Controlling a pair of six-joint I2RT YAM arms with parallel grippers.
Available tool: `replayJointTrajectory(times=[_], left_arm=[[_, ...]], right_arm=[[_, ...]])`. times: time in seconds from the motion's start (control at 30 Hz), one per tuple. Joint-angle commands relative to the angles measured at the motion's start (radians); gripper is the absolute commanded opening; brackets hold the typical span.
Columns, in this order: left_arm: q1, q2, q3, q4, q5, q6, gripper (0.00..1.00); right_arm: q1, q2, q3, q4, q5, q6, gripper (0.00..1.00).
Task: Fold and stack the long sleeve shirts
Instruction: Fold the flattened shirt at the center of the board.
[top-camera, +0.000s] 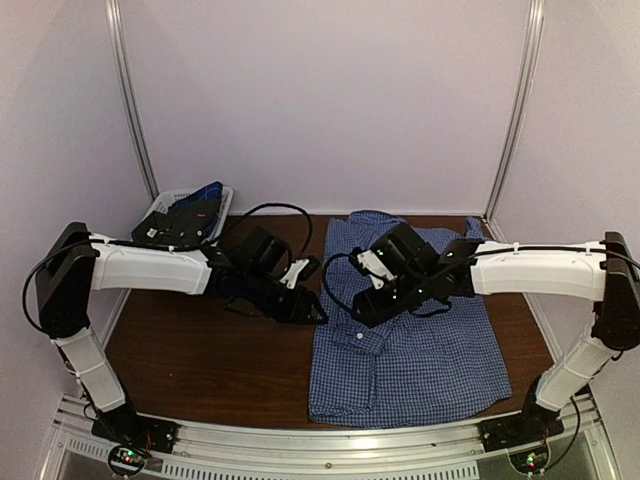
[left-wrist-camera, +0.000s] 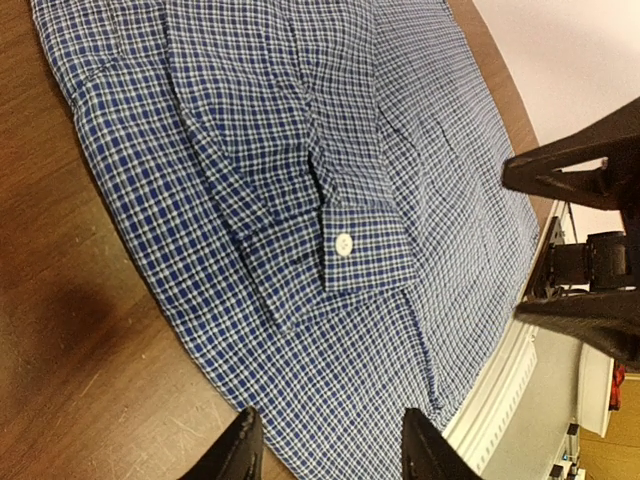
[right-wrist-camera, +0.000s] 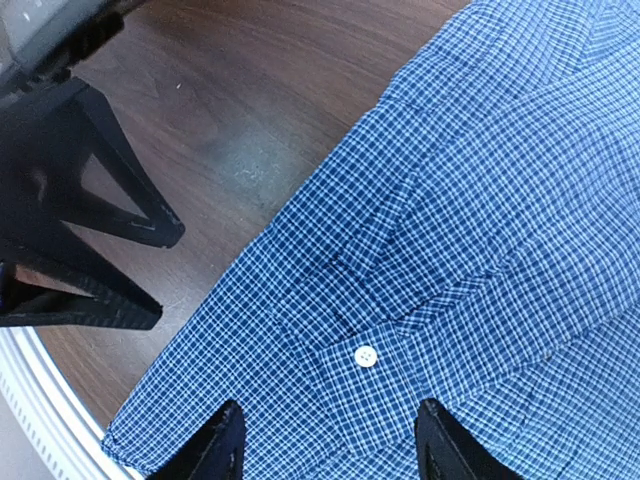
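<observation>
One long sleeve shirt, blue-and-white checked, lies flat on the right half of the brown table, with a sleeve folded across its body. The sleeve's cuff, with its white button, rests on the shirt near the left edge. My left gripper hovers open just left of the shirt's edge, its fingers apart with nothing between them. My right gripper hangs open right above the cuff, fingers spread and empty. The two grippers nearly face each other.
A white lattice basket with dark and blue things in it stands at the back left corner. A metal rail runs along the table's near edge. Pale walls close in the back and sides.
</observation>
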Motion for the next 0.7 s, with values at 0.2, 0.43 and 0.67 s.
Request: replayJointTrajectory(times=[0.2, 0.43, 0.67], left_arm=[[-0.008, 0.118, 0.047, 0.056, 0.009, 0.008, 0.49], [-0.021, 0.192, 0.1, 0.056, -0.017, -0.018, 0.47], [-0.03, 0.248, 0.14, 0.056, -0.021, -0.03, 0.45]], right_arm=[[-0.003, -0.099, -0.184, 0.099, 0.085, 0.13, 0.57], [-0.017, -0.126, -0.31, 0.268, 0.018, 0.224, 0.52], [-0.067, -0.148, -0.448, 0.43, -0.06, 0.32, 0.48]])
